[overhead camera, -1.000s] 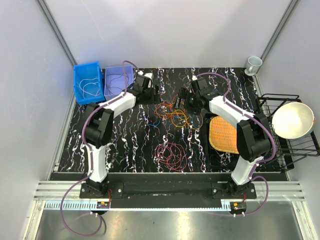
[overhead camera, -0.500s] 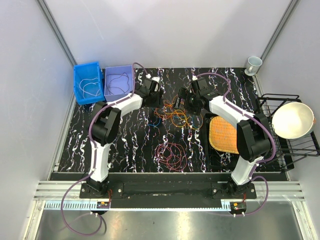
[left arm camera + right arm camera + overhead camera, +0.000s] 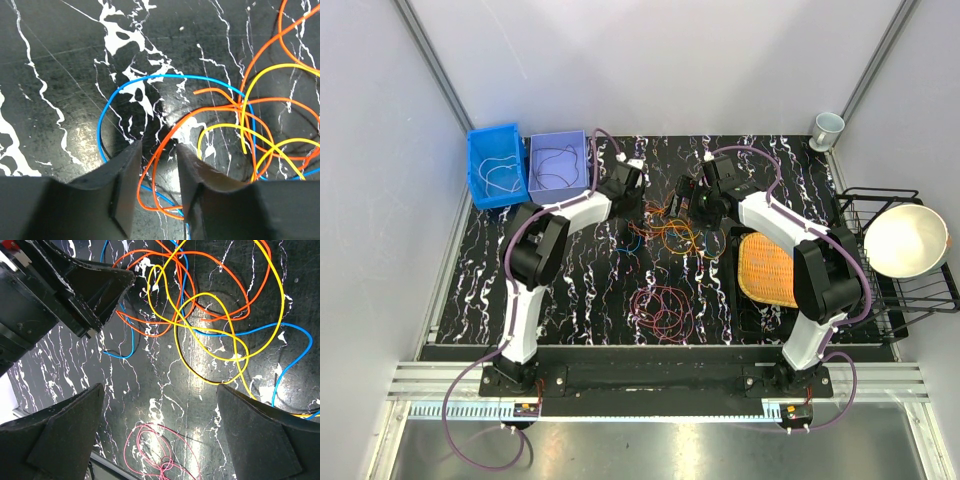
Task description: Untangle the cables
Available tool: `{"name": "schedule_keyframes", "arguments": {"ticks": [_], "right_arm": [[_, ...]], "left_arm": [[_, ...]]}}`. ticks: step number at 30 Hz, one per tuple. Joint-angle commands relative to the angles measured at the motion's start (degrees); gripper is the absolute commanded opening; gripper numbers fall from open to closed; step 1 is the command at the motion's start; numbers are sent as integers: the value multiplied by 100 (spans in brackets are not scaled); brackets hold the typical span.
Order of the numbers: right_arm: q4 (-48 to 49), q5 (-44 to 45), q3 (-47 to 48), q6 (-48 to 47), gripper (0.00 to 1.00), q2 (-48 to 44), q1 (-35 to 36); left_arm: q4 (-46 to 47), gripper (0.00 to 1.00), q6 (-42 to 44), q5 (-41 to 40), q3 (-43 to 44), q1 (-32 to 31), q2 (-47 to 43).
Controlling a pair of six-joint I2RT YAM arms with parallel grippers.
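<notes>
A tangle of orange, yellow and blue cables [image 3: 665, 225] lies at the table's middle back. My left gripper [image 3: 157, 147] stands low over its left edge. Its jaws are partly narrowed but still open, with a loop of the orange cable [image 3: 172, 131] passing through the gap, not pinched. The blue cable [image 3: 150, 76] arcs just ahead and the yellow cable [image 3: 270, 67] curls to the right. My right gripper [image 3: 160, 385] hangs wide open above the tangle's right side, holding nothing. A separate magenta cable [image 3: 663, 308] lies coiled nearer the front.
A blue bin [image 3: 497, 165] and a purple bin [image 3: 558, 162], the first with a thin pale cable inside, the second with a thin dark one, stand at the back left. An orange woven mat [image 3: 767, 268] lies on the right. A black wire rack [image 3: 920, 295] holds a white bowl [image 3: 905, 240]. A cup [image 3: 827, 128] stands at the back right.
My left arm has lowered at the tangle's left edge, and its jaws have narrowed around an orange loop. The right arm has stayed put.
</notes>
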Motion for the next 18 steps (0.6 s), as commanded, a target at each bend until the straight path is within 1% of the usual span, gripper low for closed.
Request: {"name": "schedule_keyframes", "arguments": {"ticks": [1, 5, 9, 14, 15, 18], "right_arm": [[147, -149, 19, 43, 100, -121, -30], [165, -175, 19, 43, 100, -86, -30], [182, -219, 28, 25, 100, -51, -30], [357, -456, -16, -36, 100, -129, -30], [402, -517, -34, -36, 100, -164, -30], [630, -675, -156, -19, 100, -358, -30]], "left_arm": [[227, 33, -90, -404, -275, -71, -95], [245, 0, -81, -439, -416, -89, -122], [253, 0, 15, -300, -434, -150, -219], [210, 0, 200, -89, -337, -273, -789], [157, 0, 217, 77, -276, -273, -886], [-71, 0, 287, 228, -100, -282, -1377]]}}
